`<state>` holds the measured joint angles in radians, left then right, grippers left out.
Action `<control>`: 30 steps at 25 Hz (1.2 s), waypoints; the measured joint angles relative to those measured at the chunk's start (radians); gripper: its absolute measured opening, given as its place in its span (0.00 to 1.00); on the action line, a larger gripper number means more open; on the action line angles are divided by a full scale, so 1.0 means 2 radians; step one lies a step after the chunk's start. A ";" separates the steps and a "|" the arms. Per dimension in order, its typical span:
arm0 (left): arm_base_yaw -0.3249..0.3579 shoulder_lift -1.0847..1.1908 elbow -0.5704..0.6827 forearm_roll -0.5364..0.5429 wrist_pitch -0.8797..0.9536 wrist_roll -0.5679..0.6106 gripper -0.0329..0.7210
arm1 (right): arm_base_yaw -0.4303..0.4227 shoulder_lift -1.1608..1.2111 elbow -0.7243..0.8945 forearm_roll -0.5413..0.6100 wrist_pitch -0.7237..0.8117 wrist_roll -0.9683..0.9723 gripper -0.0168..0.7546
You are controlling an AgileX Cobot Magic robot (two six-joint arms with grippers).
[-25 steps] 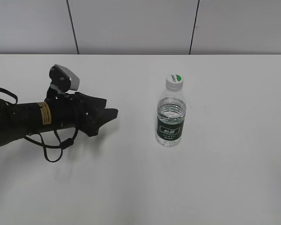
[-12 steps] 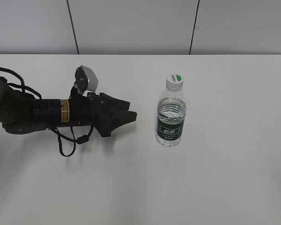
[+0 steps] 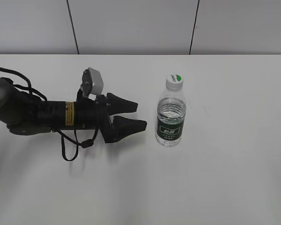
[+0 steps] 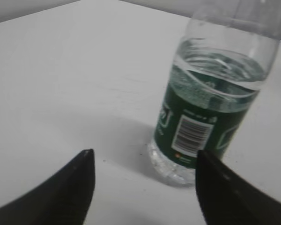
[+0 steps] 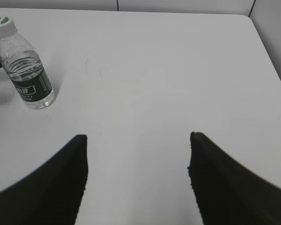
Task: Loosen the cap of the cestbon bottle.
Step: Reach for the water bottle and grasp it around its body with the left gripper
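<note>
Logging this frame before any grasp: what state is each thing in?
cestbon bottle: upright on the table, partly filled, untouched.
cap: on the bottle.
left gripper: open, just short of the bottle.
right gripper: open, away from the bottle.

i see a clear ribbed cestbon bottle with a dark green label band in white lettering, plus a white barcode patch. the cap is white with a green leaf mark. the table is plain white.
</note>
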<state>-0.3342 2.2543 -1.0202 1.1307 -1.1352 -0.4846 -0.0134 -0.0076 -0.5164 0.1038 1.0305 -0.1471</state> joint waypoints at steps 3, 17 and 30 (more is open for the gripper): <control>-0.007 0.000 0.000 0.007 -0.005 -0.002 0.93 | 0.000 0.000 0.000 0.000 0.000 0.000 0.69; -0.046 0.045 -0.060 0.002 -0.010 -0.007 0.96 | 0.000 0.000 0.000 0.000 0.000 0.000 0.69; -0.087 0.081 -0.130 0.000 -0.015 -0.033 0.96 | 0.000 0.000 0.000 0.000 0.000 0.000 0.69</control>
<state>-0.5089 2.4168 -1.2799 1.1298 -1.1653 -0.5512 -0.0134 -0.0076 -0.5164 0.1038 1.0307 -0.1471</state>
